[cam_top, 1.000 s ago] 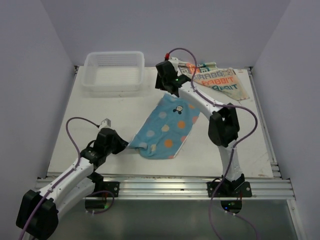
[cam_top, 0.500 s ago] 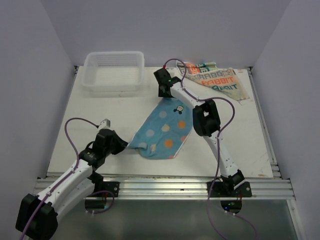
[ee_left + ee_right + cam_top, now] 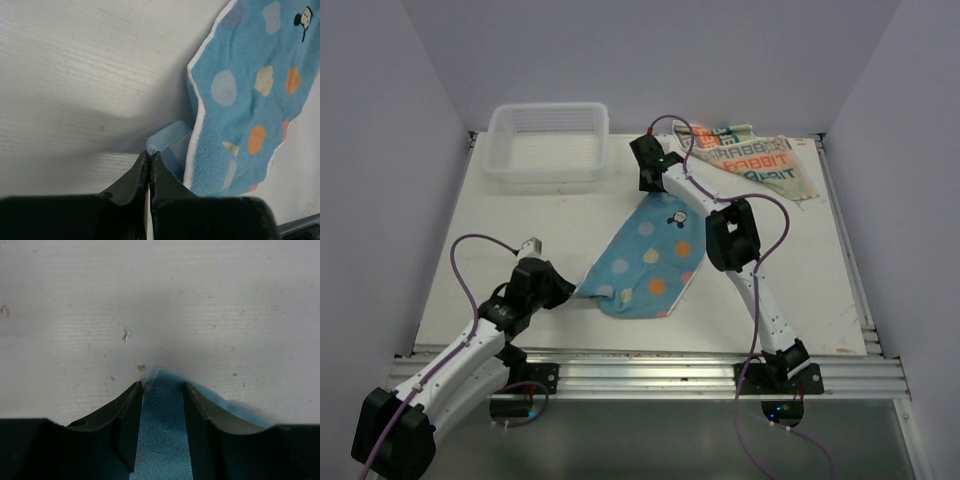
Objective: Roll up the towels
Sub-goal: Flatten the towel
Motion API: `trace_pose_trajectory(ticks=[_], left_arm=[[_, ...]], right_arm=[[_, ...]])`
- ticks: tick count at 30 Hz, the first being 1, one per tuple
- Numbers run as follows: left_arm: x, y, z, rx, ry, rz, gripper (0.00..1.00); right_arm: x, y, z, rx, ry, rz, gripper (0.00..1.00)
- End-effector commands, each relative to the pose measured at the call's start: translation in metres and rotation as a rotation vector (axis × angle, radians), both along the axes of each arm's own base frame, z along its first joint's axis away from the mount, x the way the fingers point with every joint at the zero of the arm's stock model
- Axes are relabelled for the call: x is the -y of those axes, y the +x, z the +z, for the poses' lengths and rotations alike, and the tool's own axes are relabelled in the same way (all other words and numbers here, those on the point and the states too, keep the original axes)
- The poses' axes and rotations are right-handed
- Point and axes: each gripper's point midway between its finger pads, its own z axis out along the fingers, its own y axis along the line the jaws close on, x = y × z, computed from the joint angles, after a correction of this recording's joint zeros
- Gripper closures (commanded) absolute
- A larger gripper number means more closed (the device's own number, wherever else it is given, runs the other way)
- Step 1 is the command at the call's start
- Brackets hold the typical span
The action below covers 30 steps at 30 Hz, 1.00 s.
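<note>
The light blue polka-dot towel (image 3: pixel 650 255) lies spread out mid-table, and it also shows in the left wrist view (image 3: pixel 250 85). My left gripper (image 3: pixel 568 290) is at its near-left corner. In the left wrist view the left gripper (image 3: pixel 150 154) is shut, pinching that folded corner. My right gripper (image 3: pixel 648 186) is down at the towel's far corner. In the right wrist view the right gripper (image 3: pixel 162 387) has its fingers apart, with the blue cloth (image 3: pixel 162 435) lying between them. The cream "RABBIT" towel (image 3: pixel 760 163) lies rumpled at the far right.
A white slatted basket (image 3: pixel 548 140) stands at the far left corner of the table. The table's metal front rail (image 3: pixel 650 372) runs along the near edge. The enclosure walls close in on both sides.
My right arm folded its elbow in and its gripper shifted slightly left onto the blue towel's far corner, coming down and starting to close. The left arm and both towels have not moved.
</note>
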Motion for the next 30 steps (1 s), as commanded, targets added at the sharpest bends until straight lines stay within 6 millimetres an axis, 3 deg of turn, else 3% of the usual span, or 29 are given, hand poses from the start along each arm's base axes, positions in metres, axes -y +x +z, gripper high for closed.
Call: trace_pose_trajectory(ticks=[1, 5, 15, 18, 20, 24, 25, 26, 28, 29, 30], left_arm=[[0.002, 0.003, 0.004, 0.022, 0.005, -0.017, 1.00], [0.003, 0.004, 0.005, 0.023, 0.002, -0.018, 1.00], [0.004, 0.012, 0.015, 0.046, 0.010, -0.017, 1.00], [0.003, 0.015, 0.017, 0.054, 0.023, -0.020, 1.00], [0.002, 0.017, 0.017, 0.058, 0.038, -0.016, 1.00], [-0.002, 0.031, 0.029, 0.090, 0.066, 0.011, 1.00], [-0.001, 0.033, 0.028, 0.080, 0.075, 0.011, 1.00], [0.002, 0.041, 0.039, 0.102, 0.070, 0.010, 1.00], [0.000, 0.049, 0.039, 0.086, 0.102, 0.014, 1.00], [-0.003, 0.063, 0.053, 0.104, 0.098, 0.032, 1.00], [-0.002, 0.068, 0.056, 0.095, 0.082, 0.018, 1.00]], right_arm=[[0.000, 0.009, -0.006, 0.006, 0.002, 0.011, 0.58], [0.006, -0.001, -0.033, -0.071, -0.020, 0.016, 0.59], [0.011, -0.011, -0.023, -0.091, -0.033, 0.038, 0.84], [0.010, -0.010, -0.006, -0.071, -0.027, 0.054, 0.86], [0.008, -0.005, 0.021, -0.027, -0.008, 0.062, 0.88], [0.007, 0.006, 0.097, 0.091, 0.042, 0.084, 0.95], [0.012, 0.004, 0.128, 0.139, 0.065, 0.084, 0.97], [0.015, 0.003, 0.141, 0.164, 0.077, 0.086, 0.99], [0.017, 0.002, 0.182, 0.273, 0.133, 0.094, 1.00], [0.028, -0.015, 0.205, 0.306, 0.152, 0.109, 1.00], [0.032, -0.019, 0.218, 0.343, 0.174, 0.118, 1.00]])
